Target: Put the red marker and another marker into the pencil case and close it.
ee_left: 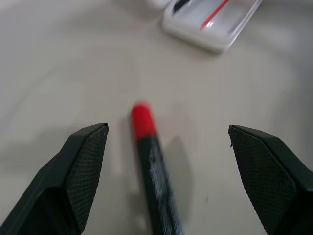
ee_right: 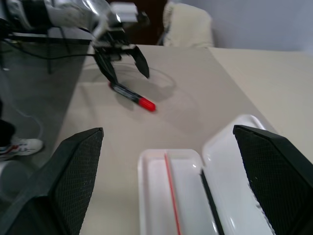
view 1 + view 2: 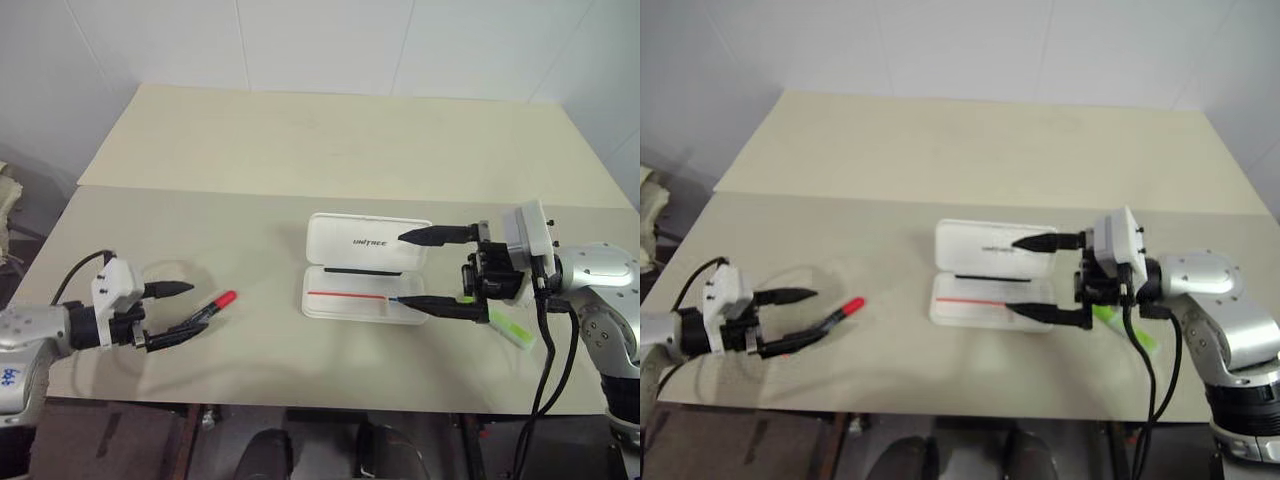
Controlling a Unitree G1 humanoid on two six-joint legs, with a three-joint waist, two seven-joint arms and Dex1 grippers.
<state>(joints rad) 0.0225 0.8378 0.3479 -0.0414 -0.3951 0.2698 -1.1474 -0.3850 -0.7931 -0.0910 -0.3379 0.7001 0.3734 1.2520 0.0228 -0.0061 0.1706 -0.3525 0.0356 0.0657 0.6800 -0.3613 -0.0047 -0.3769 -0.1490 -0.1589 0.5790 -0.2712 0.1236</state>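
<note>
Pencil case (image 3: 365,240): flat white hard-plastic box with rounded corners, lying open near the middle of the beige table (image 3: 300,150). The lid half, with black "UNITREE" lettering, lies on the far side; the tray half is nearer the robot. In the tray: a thin red line (image 3: 345,294) along its length and a thin black pen (image 3: 350,269) by the hinge.

Red marker (image 3: 205,311): black barrel with white print and bright red cap, lying flat on the table well left of the case, cap toward the case.

Green highlighter (image 3: 510,328): lime green, on the table just right of the case, partly hidden by the right gripper.

Left gripper (image 3: 185,308): fingers spread wide, straddling the marker barrel, gripping nothing.

Right gripper (image 3: 422,270): fingers fully apart, empty, over the right end of the case.
</note>
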